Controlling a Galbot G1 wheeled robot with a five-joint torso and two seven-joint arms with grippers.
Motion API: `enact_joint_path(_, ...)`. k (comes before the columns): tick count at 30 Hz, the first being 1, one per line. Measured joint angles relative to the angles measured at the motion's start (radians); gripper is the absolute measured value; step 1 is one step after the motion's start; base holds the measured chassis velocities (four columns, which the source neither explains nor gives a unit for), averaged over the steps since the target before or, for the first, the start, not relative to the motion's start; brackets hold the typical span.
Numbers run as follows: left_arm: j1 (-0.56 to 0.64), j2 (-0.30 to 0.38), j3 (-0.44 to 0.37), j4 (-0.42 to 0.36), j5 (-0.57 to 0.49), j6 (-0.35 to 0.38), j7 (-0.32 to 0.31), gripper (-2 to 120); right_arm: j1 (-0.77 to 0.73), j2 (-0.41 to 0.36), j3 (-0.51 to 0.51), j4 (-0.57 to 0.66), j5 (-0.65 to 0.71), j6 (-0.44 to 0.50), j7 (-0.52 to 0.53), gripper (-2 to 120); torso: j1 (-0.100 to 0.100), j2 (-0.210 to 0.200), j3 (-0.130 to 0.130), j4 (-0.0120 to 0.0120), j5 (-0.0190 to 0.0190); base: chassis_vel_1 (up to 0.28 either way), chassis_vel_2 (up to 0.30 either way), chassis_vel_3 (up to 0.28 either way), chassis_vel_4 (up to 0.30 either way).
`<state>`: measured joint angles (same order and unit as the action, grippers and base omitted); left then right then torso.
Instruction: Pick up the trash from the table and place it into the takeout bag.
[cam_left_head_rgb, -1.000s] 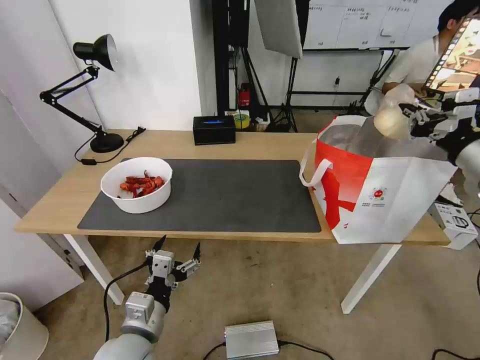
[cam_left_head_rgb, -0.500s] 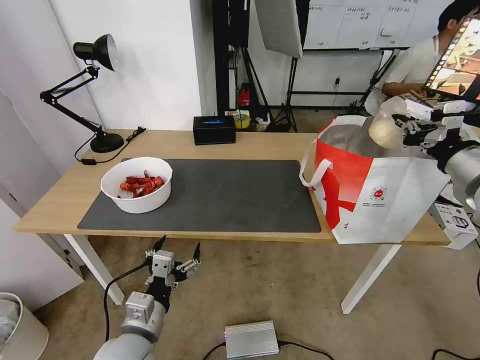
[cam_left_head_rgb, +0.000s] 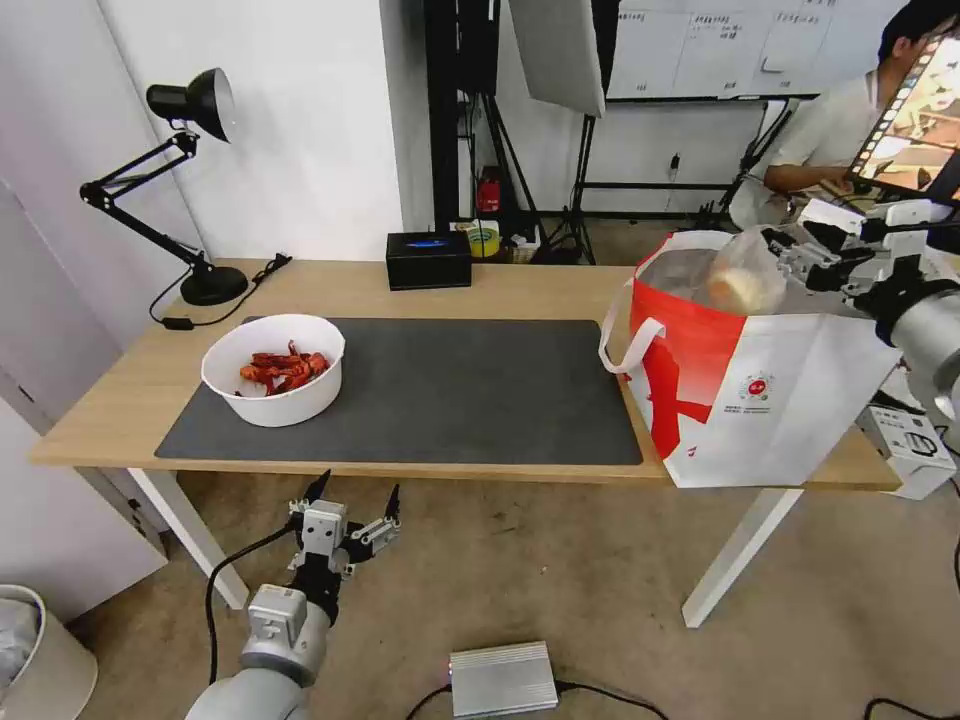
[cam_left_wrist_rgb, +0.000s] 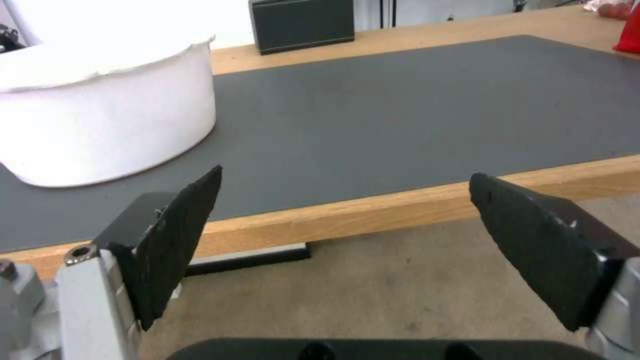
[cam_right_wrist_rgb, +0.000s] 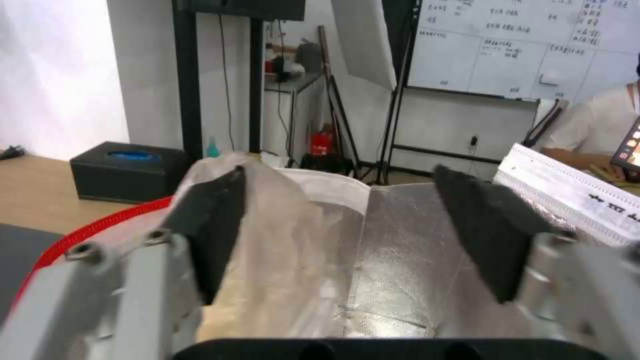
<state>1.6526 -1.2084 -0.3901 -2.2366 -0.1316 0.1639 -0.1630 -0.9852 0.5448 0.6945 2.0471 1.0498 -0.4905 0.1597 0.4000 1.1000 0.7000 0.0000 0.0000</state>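
The clear bag (cam_left_head_rgb: 745, 280) with its whitish lump hangs at the mouth of the white-and-red takeout bag (cam_left_head_rgb: 780, 400), at the table's right end. My right gripper (cam_left_head_rgb: 790, 255) is open just above that mouth. In the right wrist view the clear bag (cam_right_wrist_rgb: 280, 260) sags against one finger (cam_right_wrist_rgb: 213, 225) over the foil lining (cam_right_wrist_rgb: 407, 260), and the jaws stand wide apart. The white bowl (cam_left_head_rgb: 273, 370) of red crayfish shells sits on the left of the dark mat (cam_left_head_rgb: 450, 390). My left gripper (cam_left_head_rgb: 355, 500) is open, low in front of the table's edge, near the bowl (cam_left_wrist_rgb: 100, 115).
A black desk lamp (cam_left_head_rgb: 190, 180) stands at the back left corner and a black box (cam_left_head_rgb: 428, 260) at the back middle. A white device (cam_left_head_rgb: 910, 445) sits behind the takeout bag on the right. On the floor lies a silver box (cam_left_head_rgb: 503, 678).
My right gripper moved down over the takeout bag and opened. The clear bag with the lump has dropped from its grip to the bag's mouth. The left arm has stayed still.
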Motion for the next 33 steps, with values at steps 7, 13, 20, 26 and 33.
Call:
enact_joint_path(7, 0.007, -0.003, -0.003, -0.006, 0.003, 0.000, 0.000, 100, 0.000, -0.010, 0.010, 0.005, 0.027, -0.039, 0.022, 99, 0.000, 0.000, 0.000, 0.0000, 0.0001, 0.000, 0.000, 0.000, 0.000)
enact_joint_path(13, 0.011, -0.002, -0.007, -0.012, 0.003, -0.001, 0.000, 100, 0.007, -0.021, 0.023, 0.024, 0.111, -0.140, 0.120, 100, 0.000, 0.000, 0.000, 0.0000, 0.0000, 0.000, 0.000, 0.000, 0.000)
enact_joint_path(20, 0.011, -0.005, -0.003, -0.012, 0.005, -0.001, 0.000, 100, 0.025, -0.047, 0.034, 0.032, 0.171, -0.231, 0.213, 100, 0.000, 0.000, 0.000, 0.0000, 0.0001, 0.000, 0.000, 0.000, 0.000)
enact_joint_path(26, 0.004, -0.004, -0.001, -0.012, 0.005, -0.001, 0.000, 100, 0.049, -0.100, 0.033, 0.018, 0.257, -0.237, 0.278, 100, 0.000, 0.000, 0.000, 0.0000, 0.0000, 0.000, 0.000, 0.000, 0.000)
enact_joint_path(33, -0.002, -0.003, 0.006, -0.006, 0.005, -0.001, 0.000, 100, 0.042, -0.166, 0.001, -0.024, 0.223, -0.237, 0.154, 100, 0.000, 0.000, 0.000, 0.0000, 0.0001, 0.000, 0.000, 0.000, 0.000)
